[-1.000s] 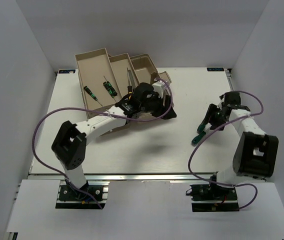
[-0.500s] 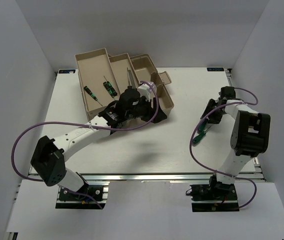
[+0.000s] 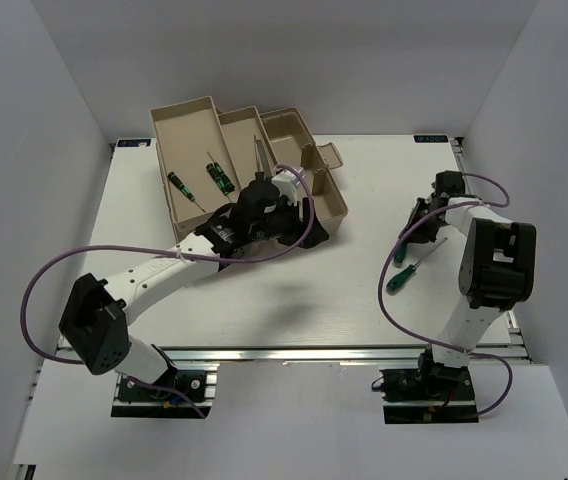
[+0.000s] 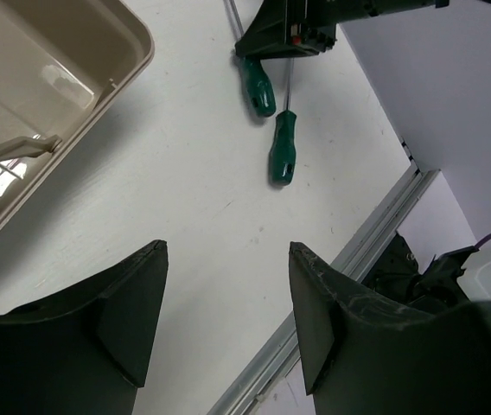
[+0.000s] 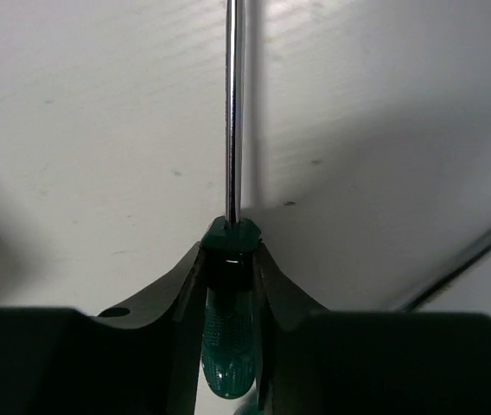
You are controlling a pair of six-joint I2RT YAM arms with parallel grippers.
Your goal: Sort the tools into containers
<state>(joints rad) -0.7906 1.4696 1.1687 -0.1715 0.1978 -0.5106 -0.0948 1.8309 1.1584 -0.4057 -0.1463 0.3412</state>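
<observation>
My right gripper (image 3: pixel 412 236) is shut on the green handle of a screwdriver (image 5: pixel 228 298) near its collar, low over the table. Its steel shaft (image 5: pixel 233 112) points away from the wrist camera. A second green-handled screwdriver (image 3: pixel 397 280) lies loose on the table just beside it; both show in the left wrist view, the held one (image 4: pixel 257 85) and the loose one (image 4: pixel 283 149). My left gripper (image 4: pixel 224 252) is open and empty, over bare table by the beige toolbox's (image 3: pixel 332 205) front right corner. Three short green-marked drivers (image 3: pixel 220 173) lie in the box's left tray (image 3: pixel 186 125).
The toolbox's fold-out tiers stand open at the back left, with a slim dark tool (image 3: pixel 261 156) in the middle tier. The table's metal front rail (image 4: pixel 349 259) runs well clear of my left gripper, toward the arm bases. White walls close in both sides.
Both arms changed posture. My left gripper drew back from over the toolbox's right end to its front corner. My right gripper moved down and closed on the screwdriver handle, which barely shifted.
</observation>
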